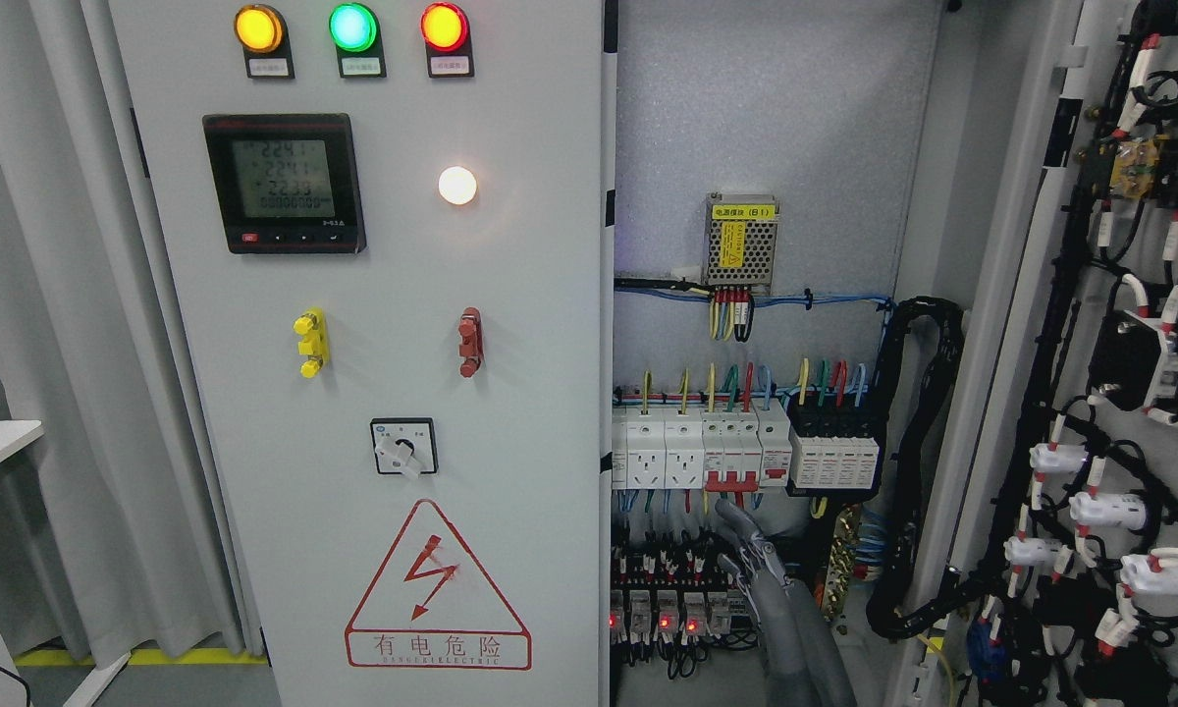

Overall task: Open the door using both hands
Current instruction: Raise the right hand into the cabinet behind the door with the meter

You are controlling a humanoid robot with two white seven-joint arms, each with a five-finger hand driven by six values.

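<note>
Right door [1119, 393] swung open, wiring exposed; left door [383, 393] closed, warning triangle [438, 586] reads "有电危险". Inside, power supply [741, 243] has a yellow label. Right hand [751, 550] raised below the red breaker bar [731, 480], index finger extended, holding nothing.

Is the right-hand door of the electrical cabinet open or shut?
Open. The right door is swung wide, showing its wired inner face, and the breakers inside the cabinet are exposed. The left door is shut.
</note>
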